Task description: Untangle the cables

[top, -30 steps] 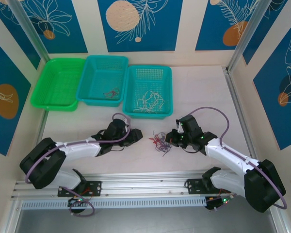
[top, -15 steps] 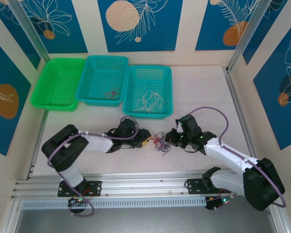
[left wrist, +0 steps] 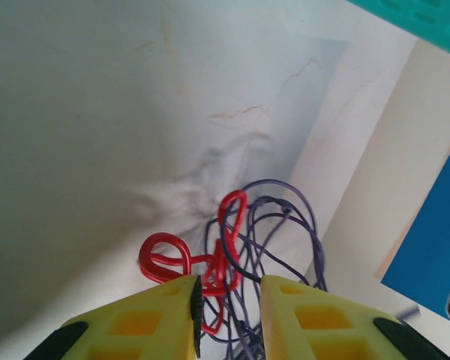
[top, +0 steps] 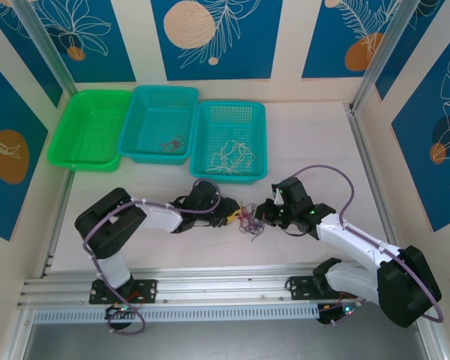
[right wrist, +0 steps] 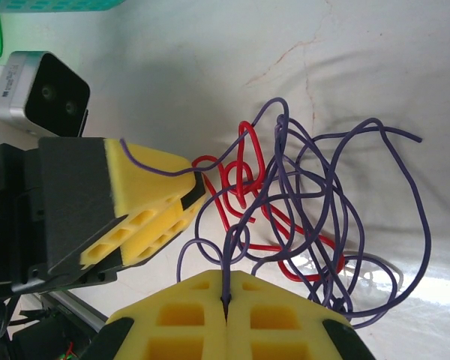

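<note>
A small snarl of red and purple cables (top: 247,220) lies on the table between the two arms. In the left wrist view the red cable (left wrist: 223,247) and the purple cable (left wrist: 285,225) run into the gap of my left gripper (left wrist: 229,296), whose yellow fingers stand open around them. My right gripper (right wrist: 226,289) is shut on a purple cable (right wrist: 229,259) at the right side of the snarl. The red cable (right wrist: 244,199) loops through the purple cable (right wrist: 337,187), and the left gripper's yellow fingers (right wrist: 146,206) touch the snarl from the left.
Three baskets stand at the back: a green one (top: 90,131), a teal one (top: 159,124) holding a small red snarl (top: 174,142), and a teal one (top: 229,142) holding white cables (top: 229,159). An aluminium rail (top: 225,289) runs along the near edge.
My left gripper has moved right across the table until its fingers reached the snarl. The right gripper has stayed at the snarl's right side.
</note>
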Motion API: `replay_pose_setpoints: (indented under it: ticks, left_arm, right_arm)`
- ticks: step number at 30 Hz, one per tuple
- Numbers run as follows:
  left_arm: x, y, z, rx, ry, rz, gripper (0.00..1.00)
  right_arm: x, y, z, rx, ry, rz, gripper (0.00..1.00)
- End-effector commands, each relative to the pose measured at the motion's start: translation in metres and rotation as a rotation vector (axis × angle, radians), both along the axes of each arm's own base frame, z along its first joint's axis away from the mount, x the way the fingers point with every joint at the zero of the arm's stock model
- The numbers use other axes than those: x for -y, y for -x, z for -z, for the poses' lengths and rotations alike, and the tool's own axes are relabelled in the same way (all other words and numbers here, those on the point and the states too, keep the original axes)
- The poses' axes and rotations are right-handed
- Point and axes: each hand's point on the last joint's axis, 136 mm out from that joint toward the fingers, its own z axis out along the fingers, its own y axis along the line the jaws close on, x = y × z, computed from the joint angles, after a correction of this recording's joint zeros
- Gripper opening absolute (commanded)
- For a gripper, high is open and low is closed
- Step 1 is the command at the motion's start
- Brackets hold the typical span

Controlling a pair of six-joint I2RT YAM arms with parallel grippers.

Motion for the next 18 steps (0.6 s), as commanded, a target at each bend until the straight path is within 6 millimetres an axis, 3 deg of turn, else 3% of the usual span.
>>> replay_pose_setpoints:
  ticks: [1, 7, 13, 18]
  left_arm:
    - [0.008, 0.0, -0.002, 0.0, 0.017, 0.018, 0.25]
    - [0.003, 0.002, 0.011, -0.01, -0.012, 0.009, 0.31]
    - [-0.02, 0.007, 0.006, 0.035, -0.108, -0.003, 0.33]
    - [-0.032, 0.011, 0.013, 0.019, -0.127, -0.032, 0.33]
  right_arm:
    - [-0.001, 0.001, -0.008, 0.008, -0.016, -0.004, 0.0]
    - [0.0, 0.002, -0.011, 0.011, -0.016, -0.006, 0.0]
    - [0.002, 0.003, -0.01, 0.015, -0.01, 0.001, 0.0]
    - [0.001, 0.002, -0.01, 0.013, -0.015, 0.001, 0.0]
